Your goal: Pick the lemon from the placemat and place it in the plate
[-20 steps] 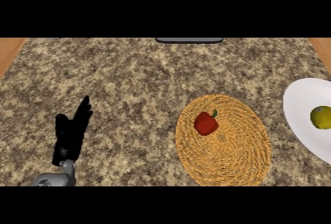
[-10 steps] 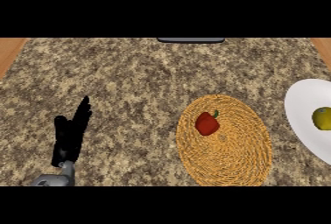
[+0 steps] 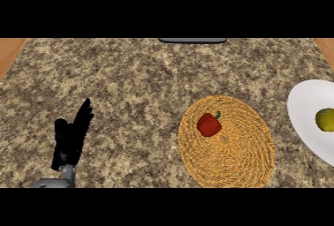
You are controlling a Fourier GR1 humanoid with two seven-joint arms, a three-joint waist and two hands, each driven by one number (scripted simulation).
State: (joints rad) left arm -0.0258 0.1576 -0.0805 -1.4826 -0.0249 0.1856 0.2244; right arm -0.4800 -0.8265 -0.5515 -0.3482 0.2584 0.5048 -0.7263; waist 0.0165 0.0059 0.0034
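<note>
Nothing moved: lemon (image 3: pixel 325 119) stays on plate (image 3: pixel 304 106), no writing.

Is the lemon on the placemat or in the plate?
In the plate: the lemon lies on the white plate at right; the woven placemat holds only a red pepper.

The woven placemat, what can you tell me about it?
The placemat is a round, golden-tan mat that looks like straw coiled in rings, seen as an oval. It lies flat on the speckled stone counter, right of centre and left of the white plate, apart from it. A red pepper with a green stem sits on its upper left part. No hand touches it.
</note>
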